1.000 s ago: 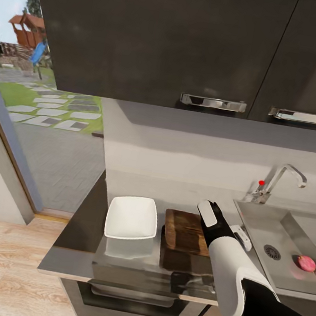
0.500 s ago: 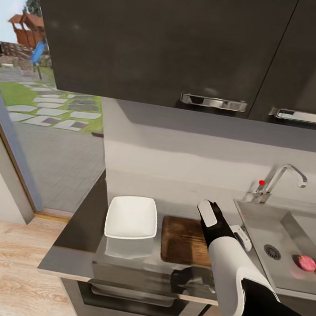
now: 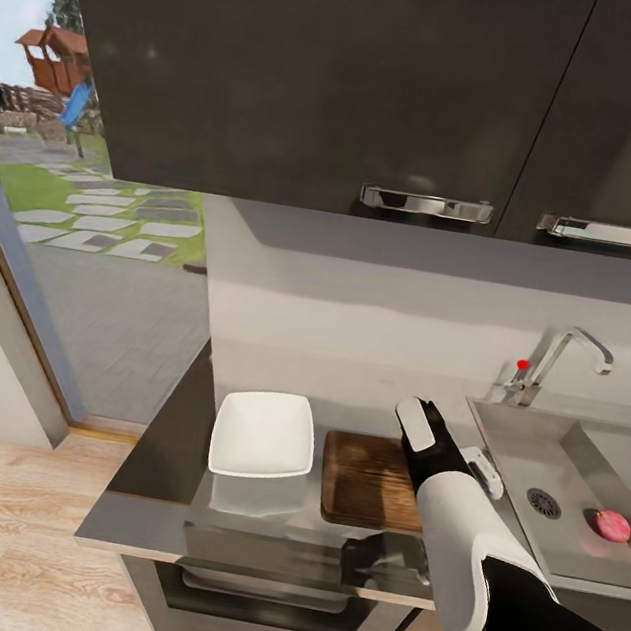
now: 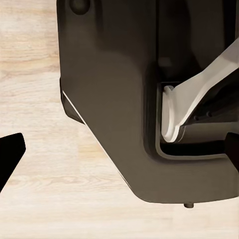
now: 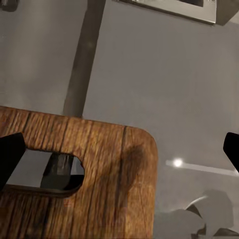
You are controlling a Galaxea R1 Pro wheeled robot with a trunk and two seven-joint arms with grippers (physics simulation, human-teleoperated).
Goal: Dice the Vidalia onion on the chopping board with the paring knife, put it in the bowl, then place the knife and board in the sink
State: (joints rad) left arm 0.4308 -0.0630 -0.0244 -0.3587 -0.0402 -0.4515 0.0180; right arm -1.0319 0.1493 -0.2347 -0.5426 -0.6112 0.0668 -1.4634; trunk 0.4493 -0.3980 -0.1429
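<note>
pinkish-red round Vidalia onion [image 3: 612,525] in steel sink basin [image 3: 518,449], by round dark drain [image 3: 543,503] | dark brown wooden chopping board [image 3: 364,480] flat on glossy grey countertop [image 3: 165,475], just R of square white bowl [image 3: 262,434] | my R gripper [image 3: 424,425] over board's slot end [image 5: 47,174], fingers spread wide, holding nothing | L gripper [image 4: 119,149] spread too, empty, above pale wood floor [image 4: 35,45]

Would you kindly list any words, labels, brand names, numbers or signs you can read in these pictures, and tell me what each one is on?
None: no readable text stands anywhere in these pictures.
The white bowl, the chopping board, the sink and the dark cabinet doors are all plain.
The tap's red knob is a coloured mark only, with no lettering.
</note>
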